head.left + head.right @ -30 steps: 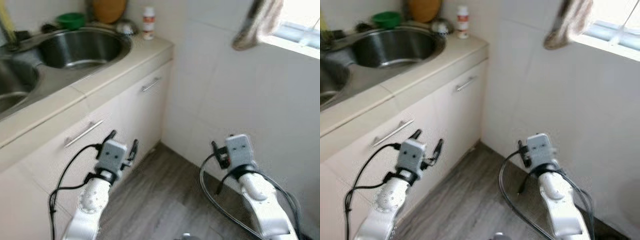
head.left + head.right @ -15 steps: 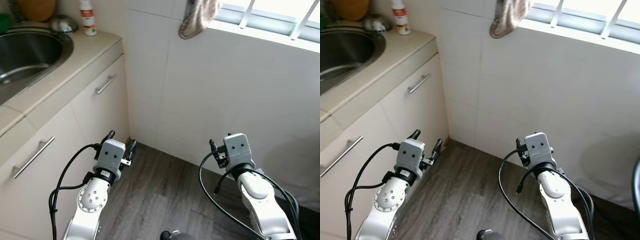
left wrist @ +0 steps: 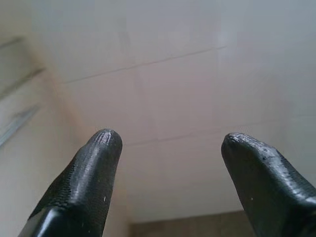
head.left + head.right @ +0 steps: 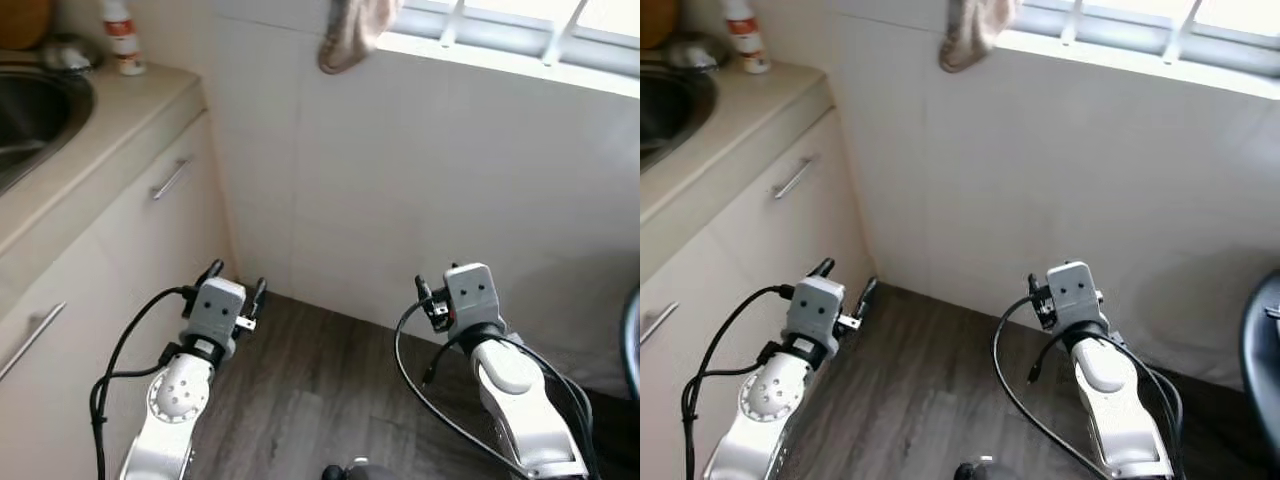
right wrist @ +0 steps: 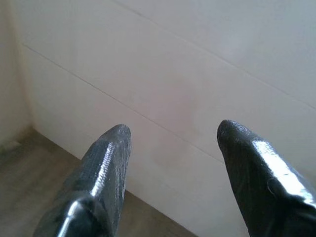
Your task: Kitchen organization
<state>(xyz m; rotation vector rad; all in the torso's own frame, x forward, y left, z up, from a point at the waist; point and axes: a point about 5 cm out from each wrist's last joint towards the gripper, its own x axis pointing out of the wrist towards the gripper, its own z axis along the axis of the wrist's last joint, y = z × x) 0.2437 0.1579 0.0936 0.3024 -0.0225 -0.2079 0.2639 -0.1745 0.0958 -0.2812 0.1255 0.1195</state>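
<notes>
My left gripper (image 4: 237, 277) is held low in front of the cream cabinet doors (image 4: 120, 240), open and empty; in the left wrist view its gap (image 3: 170, 138) faces the tiled wall. My right gripper (image 4: 430, 298) hangs before the white tiled wall (image 4: 420, 170), also open with nothing between its fingers (image 5: 111, 153). On the beige counter (image 4: 110, 130) at the far left I see the rim of a steel sink (image 4: 25, 105) and a white bottle with a red label (image 4: 122, 45) at the back corner.
A grey-brown cloth (image 4: 350, 30) hangs from the window ledge above the wall. The cabinet has bar handles (image 4: 172, 178). Grey wood-look floor (image 4: 310, 400) runs into the corner ahead. A dark rounded object (image 4: 1262, 350) cuts in at the right edge.
The whole picture has swung right: sink, counter and bottle have slid toward the left edge and more window wall shows. Both arms keep the same pose, grippers still open.
</notes>
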